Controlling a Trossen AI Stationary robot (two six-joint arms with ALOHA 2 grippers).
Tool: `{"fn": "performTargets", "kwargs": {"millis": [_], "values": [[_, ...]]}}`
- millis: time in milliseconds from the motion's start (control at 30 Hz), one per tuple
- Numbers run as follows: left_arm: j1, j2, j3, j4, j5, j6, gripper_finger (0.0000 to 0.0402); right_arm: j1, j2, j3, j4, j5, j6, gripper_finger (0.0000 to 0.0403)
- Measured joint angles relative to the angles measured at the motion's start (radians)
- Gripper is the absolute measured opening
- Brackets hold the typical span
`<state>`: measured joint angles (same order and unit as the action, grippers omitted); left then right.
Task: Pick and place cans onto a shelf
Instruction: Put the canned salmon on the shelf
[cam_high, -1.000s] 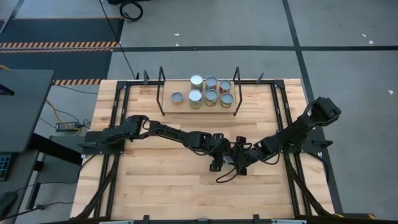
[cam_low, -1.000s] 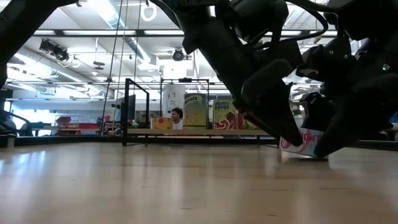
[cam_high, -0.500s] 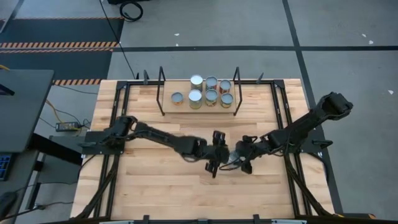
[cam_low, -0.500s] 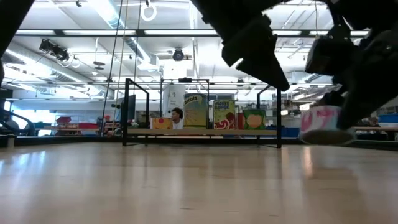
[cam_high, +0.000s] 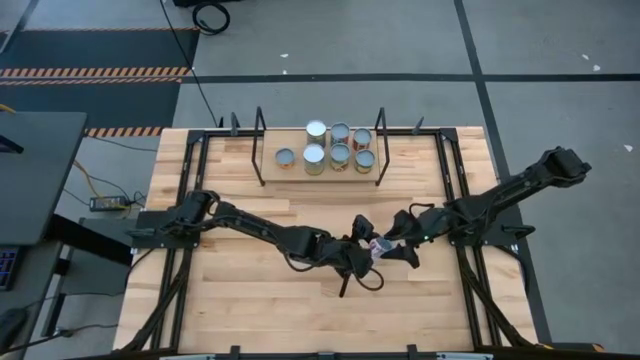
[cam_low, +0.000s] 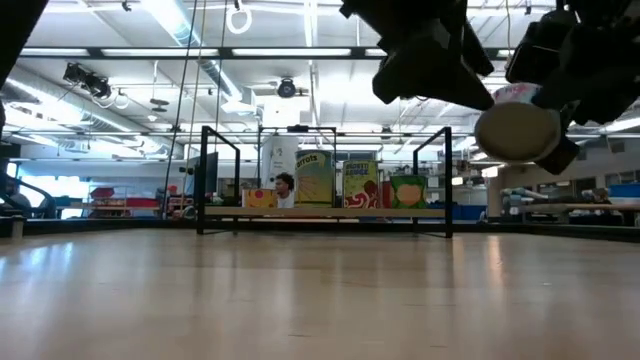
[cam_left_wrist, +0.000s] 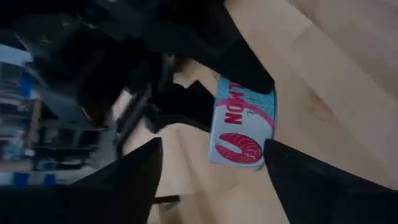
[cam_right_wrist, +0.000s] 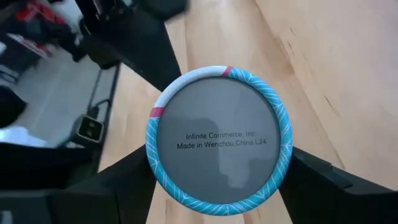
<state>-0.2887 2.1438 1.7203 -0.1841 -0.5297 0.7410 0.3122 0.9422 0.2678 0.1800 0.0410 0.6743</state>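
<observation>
A low teal can (cam_right_wrist: 219, 142) with a pink salmon label hangs above the middle of the table, and my right gripper (cam_right_wrist: 219, 165) is shut on it. My left gripper (cam_left_wrist: 212, 144) stands open close beside that can (cam_left_wrist: 242, 124), one finger on each side of it, holding nothing. From above, the can (cam_high: 378, 247) shows between the left gripper (cam_high: 362, 262) and the right gripper (cam_high: 397, 246). At the far edge stands the shelf (cam_high: 268, 172), a low wood board in a black frame, with several cans (cam_high: 340, 153) upright on it. My right gripper pinches the can's curved side wall (cam_right_wrist: 154, 163) between its two fingers, one on each side of the round body. The fingers slant down from the table's right side. The can is lifted clear of the table and tilted, its grey flat end (cam_low: 515, 132) turned toward the near edge.
Black frame rails (cam_high: 455, 180) run along both sides of the tabletop. Bare wood (cam_high: 320, 215) lies between the grippers and the shelf (cam_low: 325, 212). Beyond the shelf in the low view a person (cam_low: 285, 185) shows in the room.
The can was tilted on the table between both grippers; my right gripper has lifted it clear and drawn it up and a little toward the right edge, rolling so the can's flat end faces the near side. My left gripper has also risen and rolled, staying beside the can.
</observation>
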Motion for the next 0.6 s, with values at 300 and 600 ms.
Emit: {"fn": "performTargets", "kwargs": {"millis": [300, 600], "values": [[-0.026, -0.023, 0.004, 0.105, -0.292, 0.102, 0.0337, -0.033, -0.093, -0.061, 0.177, 0.072, -0.062, 0.0289], [-0.015, -0.166, -0.010, 0.060, -0.218, -0.236, 0.0337, -0.034, -0.154, -0.056, 0.460, 0.155, -0.271, 0.0289]]}}
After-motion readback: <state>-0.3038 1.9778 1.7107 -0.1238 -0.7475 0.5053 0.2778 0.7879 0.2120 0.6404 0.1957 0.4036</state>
